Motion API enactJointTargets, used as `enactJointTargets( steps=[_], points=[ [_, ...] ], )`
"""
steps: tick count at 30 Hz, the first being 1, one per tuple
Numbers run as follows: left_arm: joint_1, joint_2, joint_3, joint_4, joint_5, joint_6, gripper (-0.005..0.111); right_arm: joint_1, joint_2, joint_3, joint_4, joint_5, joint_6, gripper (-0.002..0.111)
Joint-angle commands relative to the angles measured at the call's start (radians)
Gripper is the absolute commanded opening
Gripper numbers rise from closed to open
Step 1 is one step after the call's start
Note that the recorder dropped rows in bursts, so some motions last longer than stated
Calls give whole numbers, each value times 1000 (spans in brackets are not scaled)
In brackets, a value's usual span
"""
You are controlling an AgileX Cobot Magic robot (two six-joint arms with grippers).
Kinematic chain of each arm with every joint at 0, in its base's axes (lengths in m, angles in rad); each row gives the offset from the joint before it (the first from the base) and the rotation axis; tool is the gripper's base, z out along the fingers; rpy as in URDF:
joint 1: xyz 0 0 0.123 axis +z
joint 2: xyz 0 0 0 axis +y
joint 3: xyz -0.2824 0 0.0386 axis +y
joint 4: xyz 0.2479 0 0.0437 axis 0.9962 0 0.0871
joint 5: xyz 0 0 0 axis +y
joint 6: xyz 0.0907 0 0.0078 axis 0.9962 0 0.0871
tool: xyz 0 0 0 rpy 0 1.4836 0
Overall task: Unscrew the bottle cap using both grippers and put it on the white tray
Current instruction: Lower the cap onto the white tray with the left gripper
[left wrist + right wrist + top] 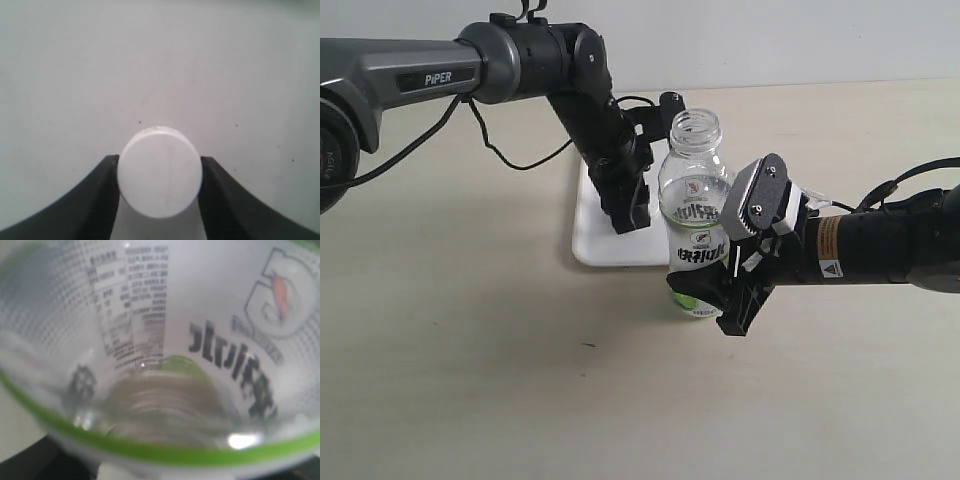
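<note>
Below, pale beige tabletop (470, 380) under the white tray (592, 235), plain wall (770, 40) behind.

Looks like a robotics lab bench to me, not anyone's home. Two black robot arms reach over a plain beige table (470, 380) against a pale blank wall (770, 40): the left arm (440, 75) has "PiPER" printed on its grey sleeve, the right arm (890, 245) wears a yellow warning sticker (828, 245). A loose black cable (510, 163) hangs off the left arm. The props on the table are a white tray (595, 240) and a clear drink bottle (695, 190).
</note>
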Motion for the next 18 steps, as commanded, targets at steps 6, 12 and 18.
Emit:
enactJointTargets(
  steps=[6,12,18],
  points=[
    [11,-6,-7,-4,-160,-78,0,-3,8,1,-25,66,2,0],
    [38,-5,-7,-11,-163,-73,0,-3,8,1,-25,66,2,0],
    [41,7,-7,-31,-182,-50,0,-3,8,1,-25,66,2,0]
  ],
)
